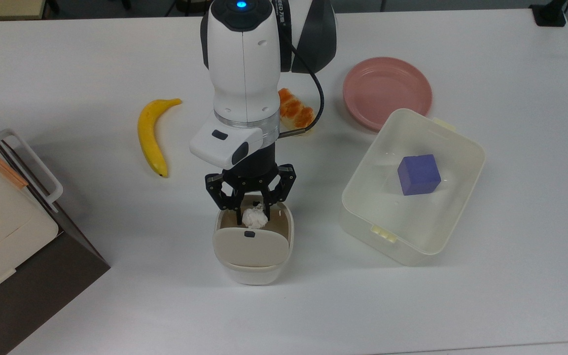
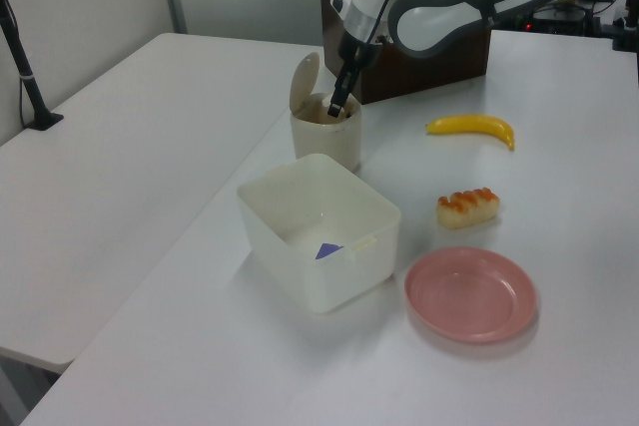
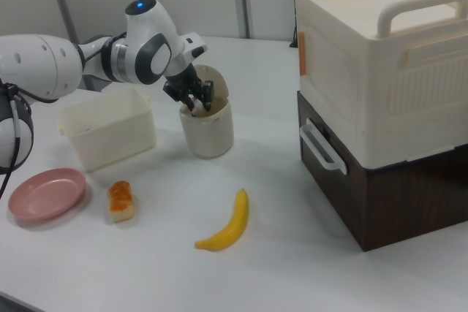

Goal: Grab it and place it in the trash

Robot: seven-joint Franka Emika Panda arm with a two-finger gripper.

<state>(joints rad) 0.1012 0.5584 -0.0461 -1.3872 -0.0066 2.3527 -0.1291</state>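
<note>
End effector (image 1: 254, 213) letting go of paper wad (image 1: 255, 217), wad just above the open mouth of the cream bin (image 1: 253, 268), swing lid (image 1: 248, 245) tipped up, bin standing on white surface (image 1: 116, 276), banana (image 1: 150, 135) and translucent tub (image 1: 456, 207) well apart on either side

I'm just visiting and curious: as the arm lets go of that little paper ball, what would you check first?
1. Paper wad held by the gripper: no longer firmly, the fingers are opening.
2. Wad above the bin opening, not the table: ok in the top view.
3. Swing lid out of the way: ok, tilted open, cavity exposed.
4. Fingertips clear of the bin rim: cannot tell; they sit very near it.
5. Nothing else under the drop: ok; banana and translucent tub lie apart.
</note>
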